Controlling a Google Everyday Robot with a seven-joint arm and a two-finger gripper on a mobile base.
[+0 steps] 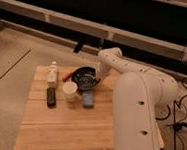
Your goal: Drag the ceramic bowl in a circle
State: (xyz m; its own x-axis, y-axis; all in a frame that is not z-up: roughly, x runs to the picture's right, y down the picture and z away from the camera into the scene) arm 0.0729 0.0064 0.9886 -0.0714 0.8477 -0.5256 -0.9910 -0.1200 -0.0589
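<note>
Right now the ceramic bowl (84, 79) sits toward the far side of the wooden table (66, 129), with the gripper (97, 76) down at its right rim — whether it's clamped on the rim or loose, cannot tell. Just in front sit a white cup (70, 90) and a blue block (88, 99), with a white bottle (52, 72) to the left. Likely risk — a wide circle knocks the cup over, or a weak hold slips off.

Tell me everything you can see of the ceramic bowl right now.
The ceramic bowl is round, shallow, glossy dark outside, speckled greyish inside. It sits upright near the far edge of the wooden table, just behind the white cup. The gripper is down at its rim on the picture's right; actual contact cannot be made out.
</note>
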